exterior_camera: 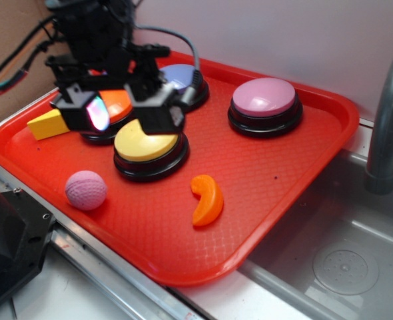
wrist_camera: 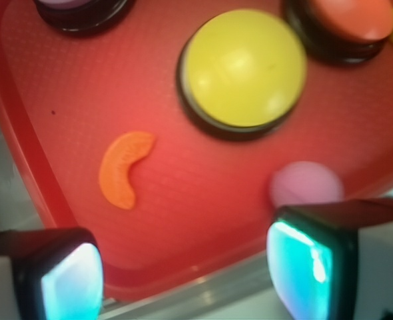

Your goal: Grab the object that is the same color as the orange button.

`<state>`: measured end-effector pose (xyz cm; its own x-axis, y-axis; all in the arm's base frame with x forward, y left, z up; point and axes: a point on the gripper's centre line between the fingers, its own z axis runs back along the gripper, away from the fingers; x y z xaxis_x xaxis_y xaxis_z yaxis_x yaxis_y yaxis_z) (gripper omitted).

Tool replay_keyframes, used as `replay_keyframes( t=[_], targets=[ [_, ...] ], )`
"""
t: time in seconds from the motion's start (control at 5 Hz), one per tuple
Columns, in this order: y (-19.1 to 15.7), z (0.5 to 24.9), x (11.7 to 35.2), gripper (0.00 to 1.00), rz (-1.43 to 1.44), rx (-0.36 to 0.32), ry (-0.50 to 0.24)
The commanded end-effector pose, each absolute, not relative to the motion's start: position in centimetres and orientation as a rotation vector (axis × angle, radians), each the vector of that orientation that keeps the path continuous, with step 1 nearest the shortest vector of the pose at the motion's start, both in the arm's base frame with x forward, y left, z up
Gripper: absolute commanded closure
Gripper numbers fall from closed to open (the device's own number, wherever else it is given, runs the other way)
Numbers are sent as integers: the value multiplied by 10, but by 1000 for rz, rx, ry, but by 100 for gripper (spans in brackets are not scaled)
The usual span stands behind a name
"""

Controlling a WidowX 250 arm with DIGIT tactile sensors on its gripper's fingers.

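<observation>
A small glossy orange crescent (exterior_camera: 207,199) lies flat on a red tray (exterior_camera: 283,167), alone on open tray floor near the front edge, its curve bowing toward the sink side. Nothing touches it. In the wrist view the same crescent (wrist_camera: 123,167) sits left of centre, well apart from the gripper fingers (wrist_camera: 70,280) at the bottom of the frame.

Just behind and to the left of the crescent stands a yellow button (exterior_camera: 146,141) on a black base. A pink ball (exterior_camera: 86,190) rests further left, near the tray's front rim. Behind the yellow button is the orange button (exterior_camera: 116,107), largely hidden by the gripper (exterior_camera: 126,113) in the outside view; the wrist view shows its orange dome (wrist_camera: 353,17) clearly at the top right.

The gripper hangs above the orange and yellow buttons, holding nothing, its two fingers spread wide apart with glowing teal pads.

The outside view shows a pink-topped button (exterior_camera: 264,99) at the back right, a blue-topped button (exterior_camera: 180,77) behind the arm, a yellow wedge block (exterior_camera: 48,124) at the left, and a grey sink (exterior_camera: 343,253) with a tap (exterior_camera: 386,120) beside the tray.
</observation>
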<state>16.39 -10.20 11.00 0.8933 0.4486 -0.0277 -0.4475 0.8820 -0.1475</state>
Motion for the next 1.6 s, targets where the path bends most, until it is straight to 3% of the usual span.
replay_keyframes(
  t=[0.0,0.4,0.6,1.0,1.4],
  targets=[
    [-128,55,191,0,555,-127,-24],
    [-139,22,195,0,597,-90,-30],
    [-139,16,194,0,609,-123,-35],
    [-141,13,192,100,590,-132,-19],
    [-141,5,195,100,611,-100,-25]
  ],
)
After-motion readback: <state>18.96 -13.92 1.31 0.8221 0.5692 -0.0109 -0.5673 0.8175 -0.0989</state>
